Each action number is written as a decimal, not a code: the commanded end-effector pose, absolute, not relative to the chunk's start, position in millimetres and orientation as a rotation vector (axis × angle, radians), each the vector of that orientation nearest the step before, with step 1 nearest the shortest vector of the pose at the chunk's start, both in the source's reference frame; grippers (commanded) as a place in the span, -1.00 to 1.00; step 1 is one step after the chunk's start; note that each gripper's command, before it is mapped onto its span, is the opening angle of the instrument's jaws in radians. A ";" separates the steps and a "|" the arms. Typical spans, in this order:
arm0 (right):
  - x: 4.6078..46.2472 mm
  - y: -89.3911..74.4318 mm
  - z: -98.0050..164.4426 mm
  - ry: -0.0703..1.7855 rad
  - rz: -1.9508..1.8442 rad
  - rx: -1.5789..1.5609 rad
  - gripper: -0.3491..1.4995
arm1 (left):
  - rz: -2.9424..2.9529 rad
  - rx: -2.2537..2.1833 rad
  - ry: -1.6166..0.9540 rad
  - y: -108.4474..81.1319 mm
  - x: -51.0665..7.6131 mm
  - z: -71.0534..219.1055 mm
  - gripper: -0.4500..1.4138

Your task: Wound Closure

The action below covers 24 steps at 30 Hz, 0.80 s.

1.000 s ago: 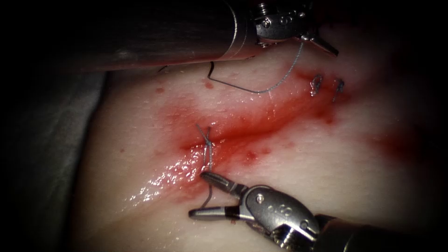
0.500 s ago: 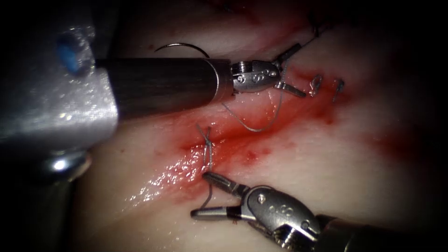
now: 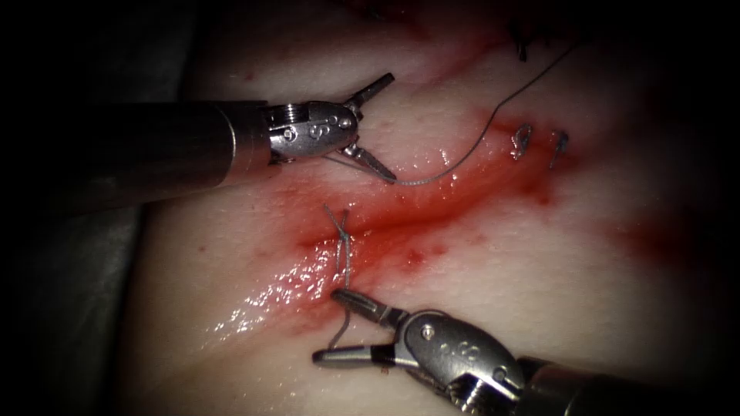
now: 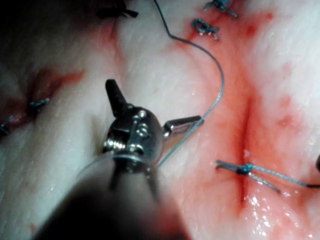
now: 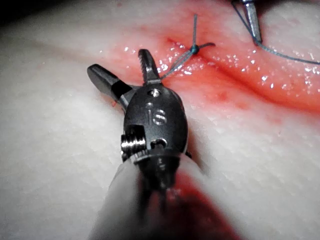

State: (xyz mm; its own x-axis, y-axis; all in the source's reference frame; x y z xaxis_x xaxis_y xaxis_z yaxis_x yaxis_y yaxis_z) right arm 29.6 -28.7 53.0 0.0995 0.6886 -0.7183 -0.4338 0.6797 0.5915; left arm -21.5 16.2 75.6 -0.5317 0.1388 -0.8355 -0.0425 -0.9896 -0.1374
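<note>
left pincer (image 4: 150,107) spread wide | thread (image 4: 212,107) crossing one jaw | tissue (image 4: 75,165)

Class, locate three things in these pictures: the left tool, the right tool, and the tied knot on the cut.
left tool (image 3: 374,127), endoscope view, between its open jaw tips.
right tool (image 3: 327,325), endoscope view, between its open jaw tips.
knot (image 4: 243,168), left wrist view, on the knot's centre over the cut.
</note>
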 end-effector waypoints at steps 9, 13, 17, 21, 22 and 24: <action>29.9 -29.1 53.5 1.194 0.703 0.150 -0.07 | 2.136 -1.739 -0.021 22.9 -20.6 68.1 0.66; 28.5 -28.1 52.5 1.199 0.637 0.124 0.49 | 2.194 -1.823 -0.045 18.6 -19.7 64.8 0.57; 27.3 -27.0 51.1 1.202 0.586 0.149 0.85 | 2.265 -1.841 -0.093 11.8 -18.0 63.1 0.37; 27.0 -27.1 50.7 1.182 0.544 0.177 0.94 | 2.317 -1.867 -0.088 7.2 -16.5 63.0 0.39; 26.9 -27.2 50.7 1.183 0.525 0.180 0.94 | 2.339 -1.867 -0.082 6.0 -16.0 63.1 0.39; 26.7 -27.2 50.7 1.180 0.519 0.188 0.94 | 2.385 -1.843 -0.091 4.2 -15.4 63.3 0.39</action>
